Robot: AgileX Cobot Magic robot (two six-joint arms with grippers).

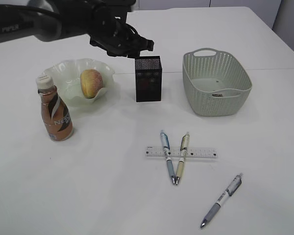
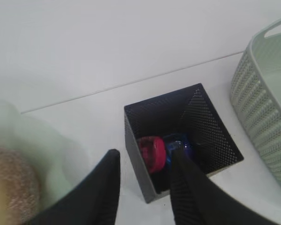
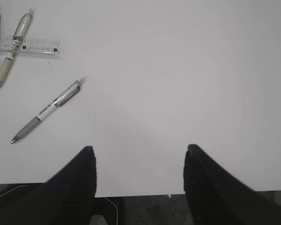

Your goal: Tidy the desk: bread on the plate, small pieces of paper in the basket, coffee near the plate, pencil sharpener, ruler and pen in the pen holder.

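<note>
My left gripper [image 1: 133, 47] [image 2: 145, 154] hovers open just above the black mesh pen holder [image 1: 148, 78] [image 2: 210, 140], one finger outside its wall and one over its mouth. A red and blue pencil sharpener [image 2: 154, 151] lies inside the holder, free of the fingers. The bread [image 1: 91, 82] rests on the green plate [image 1: 63, 68], with the coffee [image 1: 55, 110] standing beside it. The clear ruler [image 1: 201, 152] [image 3: 37, 46] lies under two pens in a narrow V; a third pen [image 1: 223, 199] [image 3: 47, 110] lies apart. My right gripper [image 3: 139, 154] stands open and empty over the desk's front edge.
The grey-green basket [image 1: 215, 105] [image 2: 267, 103] stands right of the pen holder, with a small scrap [image 1: 217, 95] on its floor. The desk's front edge [image 3: 140, 190] runs just under my right fingers.
</note>
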